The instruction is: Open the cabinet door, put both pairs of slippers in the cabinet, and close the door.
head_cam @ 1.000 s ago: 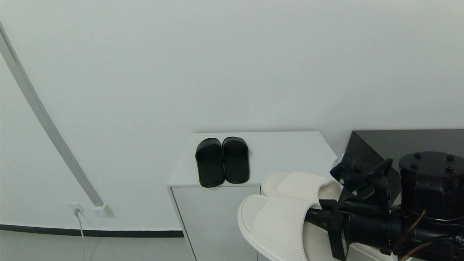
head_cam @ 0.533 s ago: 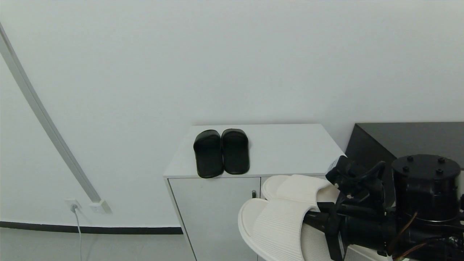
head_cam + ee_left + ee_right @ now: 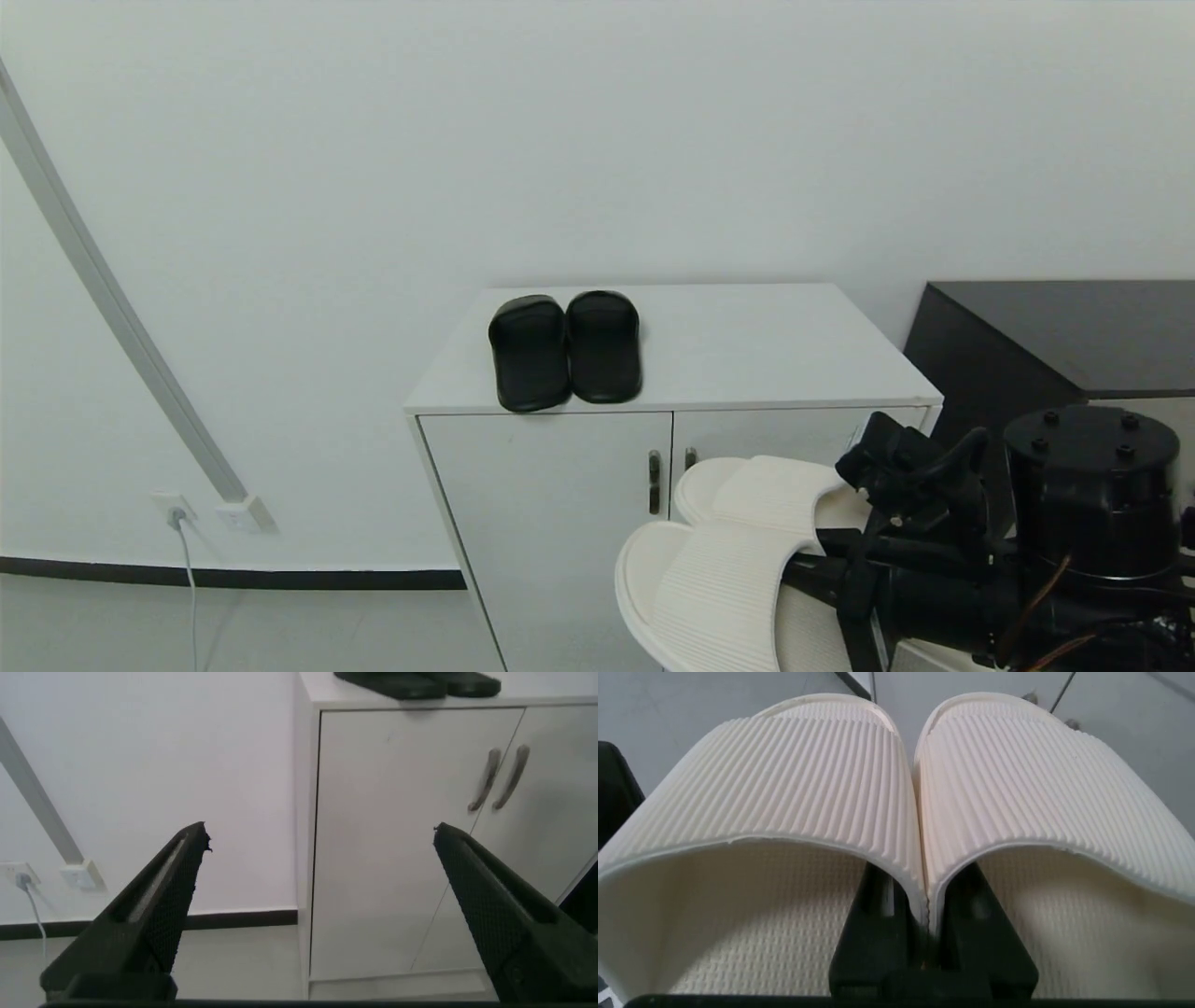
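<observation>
Right pincer (image 3: 926, 917) grips the white slippers (image 3: 738, 569) before the cabinet (image 3: 541, 504). Left pincer (image 3: 320, 833), wide open and empty, should close squarely on a handle (image 3: 482, 777).

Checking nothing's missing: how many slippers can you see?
4: two black slippers side by side on the cabinet top, two white slippers pinched together in the right hand.

Black slippers (image 3: 565, 350) paired atop the shut white cabinet (image 3: 747, 345); ribbed cream slippers (image 3: 738, 569) at its five o'clock, in the right gripper (image 3: 920, 919).
</observation>
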You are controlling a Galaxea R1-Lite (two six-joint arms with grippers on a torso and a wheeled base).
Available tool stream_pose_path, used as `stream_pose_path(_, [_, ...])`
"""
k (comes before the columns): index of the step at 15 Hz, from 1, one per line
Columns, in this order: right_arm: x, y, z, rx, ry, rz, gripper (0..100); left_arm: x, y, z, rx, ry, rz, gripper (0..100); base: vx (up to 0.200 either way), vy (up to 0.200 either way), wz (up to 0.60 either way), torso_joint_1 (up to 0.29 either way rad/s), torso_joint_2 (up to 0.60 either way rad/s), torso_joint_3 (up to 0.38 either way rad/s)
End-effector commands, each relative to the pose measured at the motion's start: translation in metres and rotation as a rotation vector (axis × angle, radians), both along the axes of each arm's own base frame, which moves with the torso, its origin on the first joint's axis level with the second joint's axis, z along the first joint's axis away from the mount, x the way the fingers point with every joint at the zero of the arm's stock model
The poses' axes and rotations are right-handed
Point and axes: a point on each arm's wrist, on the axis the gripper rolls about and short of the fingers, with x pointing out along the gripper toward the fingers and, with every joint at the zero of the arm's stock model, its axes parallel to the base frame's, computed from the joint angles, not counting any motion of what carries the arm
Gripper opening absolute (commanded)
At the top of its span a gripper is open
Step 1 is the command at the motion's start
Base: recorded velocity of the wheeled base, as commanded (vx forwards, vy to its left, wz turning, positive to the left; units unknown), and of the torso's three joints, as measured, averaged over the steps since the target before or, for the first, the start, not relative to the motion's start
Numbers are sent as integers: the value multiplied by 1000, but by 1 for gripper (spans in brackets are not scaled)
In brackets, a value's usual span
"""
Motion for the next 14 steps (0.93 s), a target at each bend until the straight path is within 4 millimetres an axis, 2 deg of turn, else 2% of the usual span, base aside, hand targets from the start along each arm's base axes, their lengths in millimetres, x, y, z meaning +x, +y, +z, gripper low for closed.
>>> stream_pose_path(1, [0, 0, -1, -3, 3, 2, 0, 0, 0, 0, 0, 2, 0, 100, 0, 0, 0, -232, 554, 330])
stream_pose_path(14, [-4, -3, -4, -11, 8, 5, 0, 0, 0, 0, -1, 0, 0, 100, 0, 0, 0, -179, 504, 328])
